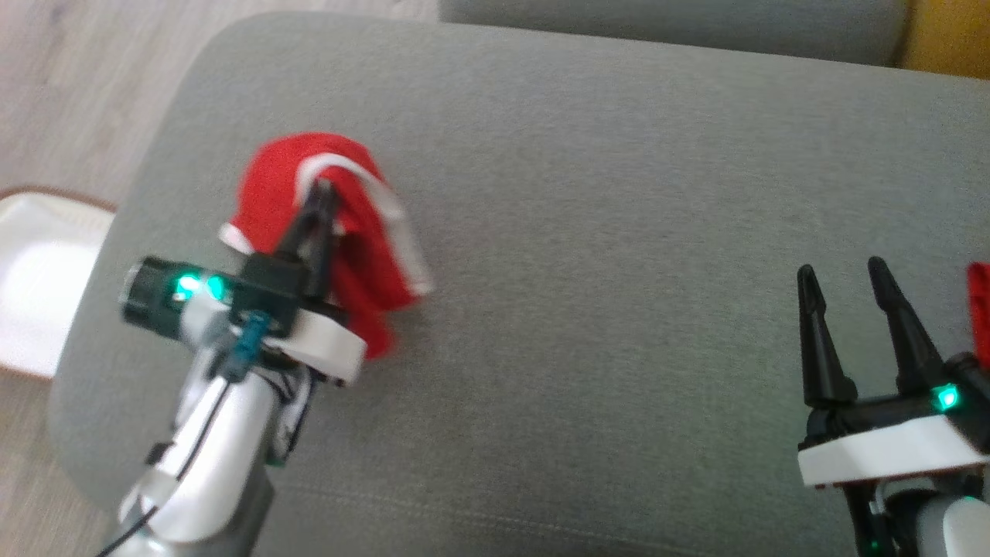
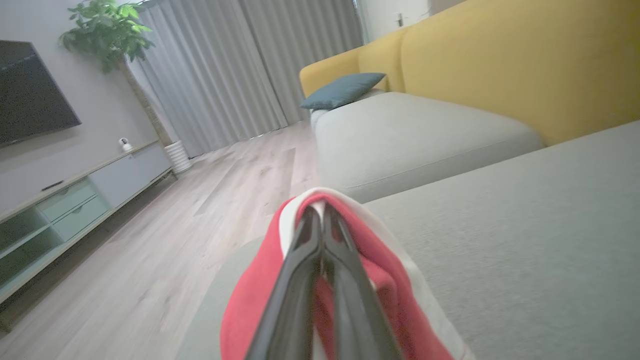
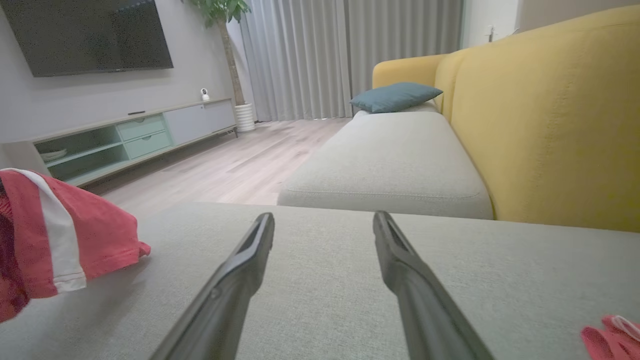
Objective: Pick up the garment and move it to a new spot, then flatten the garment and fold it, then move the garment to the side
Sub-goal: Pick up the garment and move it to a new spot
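Red garment [image 1: 267, 193] with white trim is hanging bunched from the left gripper [image 1: 321, 192] — fingers pinched tight on it — over the left end of the grey cushion [image 1: 619, 193]; the right gripper [image 1: 841, 268] is hovering spread wide, empty.

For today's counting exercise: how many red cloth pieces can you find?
2. One red garment hangs from the left claw near the left end of the cushion; another red piece shows at the right edge, beside the right claw. More may lie out of view.
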### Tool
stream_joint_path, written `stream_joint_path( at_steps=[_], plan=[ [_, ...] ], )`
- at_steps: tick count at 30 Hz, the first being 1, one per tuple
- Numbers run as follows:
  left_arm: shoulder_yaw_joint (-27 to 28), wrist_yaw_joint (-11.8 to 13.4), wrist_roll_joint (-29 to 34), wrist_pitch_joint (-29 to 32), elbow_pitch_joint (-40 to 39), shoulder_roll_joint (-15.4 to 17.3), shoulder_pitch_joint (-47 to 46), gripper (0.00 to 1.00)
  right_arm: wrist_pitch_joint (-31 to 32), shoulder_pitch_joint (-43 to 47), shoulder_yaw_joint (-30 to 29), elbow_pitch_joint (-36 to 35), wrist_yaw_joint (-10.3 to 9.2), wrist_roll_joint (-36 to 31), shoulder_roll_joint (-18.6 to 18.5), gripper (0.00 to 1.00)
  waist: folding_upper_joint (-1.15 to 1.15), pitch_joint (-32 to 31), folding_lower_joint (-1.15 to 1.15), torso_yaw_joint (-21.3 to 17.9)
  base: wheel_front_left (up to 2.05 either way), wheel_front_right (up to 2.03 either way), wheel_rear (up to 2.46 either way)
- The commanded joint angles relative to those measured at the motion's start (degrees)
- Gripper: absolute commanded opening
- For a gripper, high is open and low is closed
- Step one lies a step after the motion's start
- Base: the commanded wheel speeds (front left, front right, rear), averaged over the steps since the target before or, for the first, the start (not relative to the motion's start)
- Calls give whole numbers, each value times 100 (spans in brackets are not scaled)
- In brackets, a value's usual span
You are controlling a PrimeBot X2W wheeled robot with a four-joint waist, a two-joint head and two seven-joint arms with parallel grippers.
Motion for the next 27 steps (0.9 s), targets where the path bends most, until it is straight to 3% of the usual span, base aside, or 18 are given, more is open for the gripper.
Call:
stream_joint_path(
  at_steps=[1,13,21,27],
  plan=[
    [122,-24,63,62,-346,101,-227,0,-85,-46,135,-160,21,38,17,100,0,-116,0,-240,0,0,0],
    [-581,-297,78,389,-740,-336,-260,0,-178,-180,286,-142,21,92,85,100,0,145,0,-1471,0,0,0],
    [-658,-376,-67,398,101,-628,-666,0,-340,-402,388,-30,21,263,102,100,0,741,0,-2363,0,0,0],
    [-711,-483,-278,198,768,-814,-822,0,-502,-534,429,158,21,356,109,100,0,968,0,-2682,0,0,0]
  ],
)
